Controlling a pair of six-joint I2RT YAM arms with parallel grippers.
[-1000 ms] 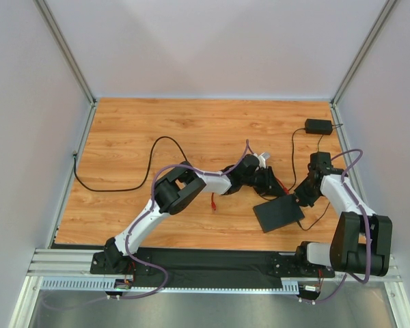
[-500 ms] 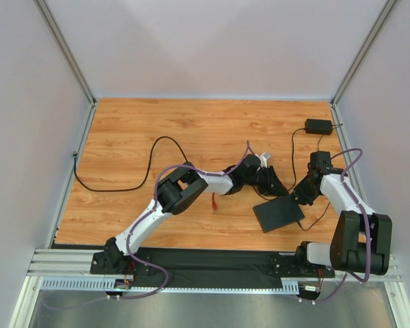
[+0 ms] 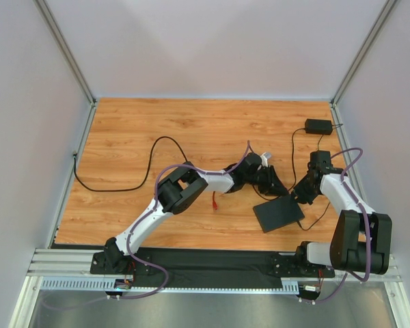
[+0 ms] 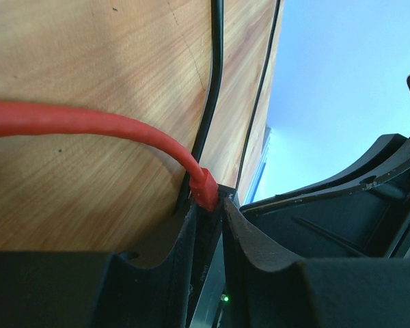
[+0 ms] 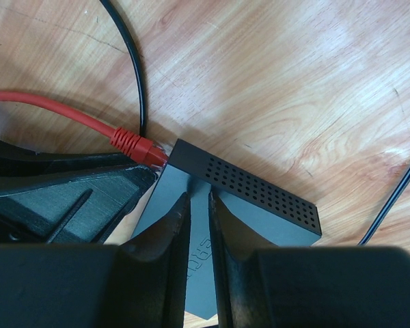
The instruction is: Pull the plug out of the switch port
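So, nothing's pulled yet: the red cable plug (image 5: 140, 147) is seated in a corner of the thin matte-black flat box (image 3: 279, 213), which is pinned under the barely parted right gripper (image 5: 199, 198), while the hold of the left gripper (image 4: 209, 205) beside the plug can't be told.

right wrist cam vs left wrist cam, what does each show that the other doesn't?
Right wrist only: the perforated edge of the switch. Left wrist only: a green LED at the bottom of the picture, and the pale wall beyond the table. Both: the red plug at the switch's corner, a black cable running past it, and the wood table.
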